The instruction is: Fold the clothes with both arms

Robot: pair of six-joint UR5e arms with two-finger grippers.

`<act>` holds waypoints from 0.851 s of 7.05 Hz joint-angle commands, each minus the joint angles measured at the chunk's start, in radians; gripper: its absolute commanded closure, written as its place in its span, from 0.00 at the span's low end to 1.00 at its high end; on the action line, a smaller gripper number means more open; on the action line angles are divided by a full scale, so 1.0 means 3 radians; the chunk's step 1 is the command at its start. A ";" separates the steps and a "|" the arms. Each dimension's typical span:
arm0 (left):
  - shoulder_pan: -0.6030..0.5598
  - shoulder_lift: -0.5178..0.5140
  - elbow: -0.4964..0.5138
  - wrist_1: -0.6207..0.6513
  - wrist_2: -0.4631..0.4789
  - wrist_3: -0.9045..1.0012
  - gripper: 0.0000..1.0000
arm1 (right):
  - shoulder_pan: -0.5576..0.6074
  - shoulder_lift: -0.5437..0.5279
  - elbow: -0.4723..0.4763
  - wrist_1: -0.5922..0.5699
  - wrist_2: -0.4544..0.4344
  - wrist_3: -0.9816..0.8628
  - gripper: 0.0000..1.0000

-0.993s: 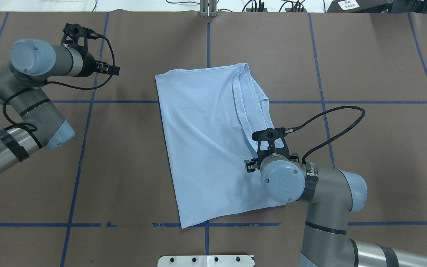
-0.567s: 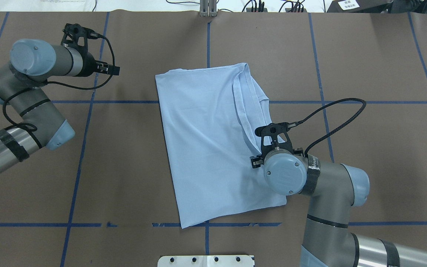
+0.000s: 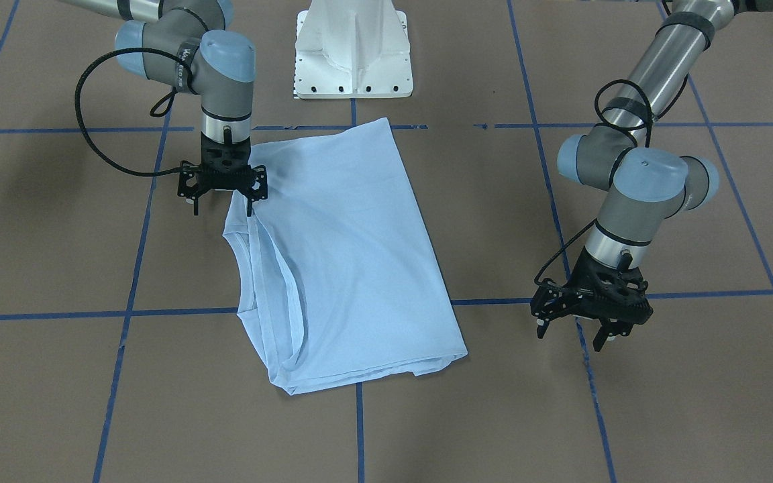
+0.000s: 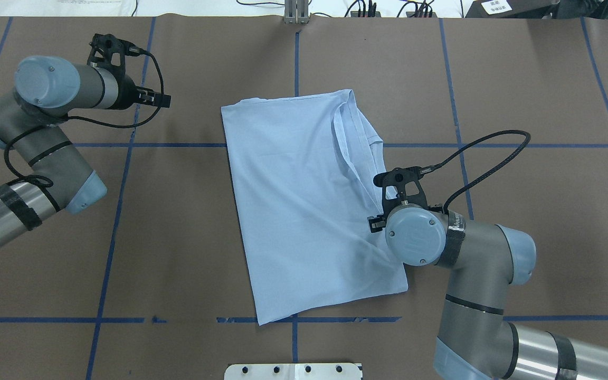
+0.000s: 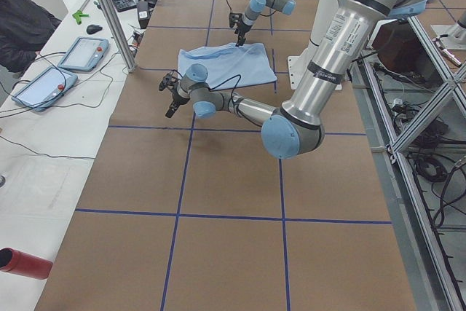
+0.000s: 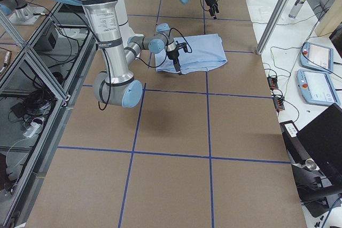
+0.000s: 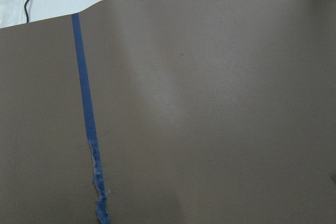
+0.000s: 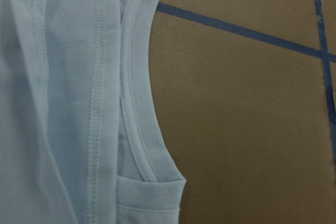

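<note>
I see the right gripper point(image 3: 223, 208), jaws apart, over the collar-side edge of the folded T-shirt point(image 3: 353, 248), which lies mid table point(image 3: 628, 416), long axis running away from the pedestal base point(image 3: 353, 50); the left gripper point(image 3: 571, 337), also spread, hangs well apart, so the right is nearer.

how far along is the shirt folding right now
Done: the T-shirt lies folded into a long panel, collar at its right edge. In hand: nothing gripped; the right pincer is open at that collar edge, the left pincer open over bare table. Left: probably at least one crosswise fold.
</note>
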 commanded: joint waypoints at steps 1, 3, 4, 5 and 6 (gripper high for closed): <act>0.0000 0.0000 -0.0009 0.0000 -0.0001 0.0000 0.00 | 0.0083 -0.0070 0.0004 -0.0004 0.0024 -0.0058 0.00; 0.0000 0.0000 -0.0146 0.0015 -0.0001 -0.0061 0.00 | 0.0261 -0.0019 0.0034 0.0077 0.0288 -0.0048 0.00; 0.0051 0.0000 -0.0304 0.0061 -0.0087 -0.0547 0.00 | 0.0394 -0.0003 0.0030 0.0397 0.0472 -0.0038 0.00; 0.0203 0.0030 -0.0518 0.0061 -0.0235 -0.0947 0.00 | 0.0512 -0.0084 0.0035 0.0820 0.0783 -0.0023 0.00; 0.0473 0.0203 -0.0859 0.0061 -0.0211 -0.1351 0.00 | 0.0554 -0.0252 0.0060 0.1234 0.0867 0.0013 0.00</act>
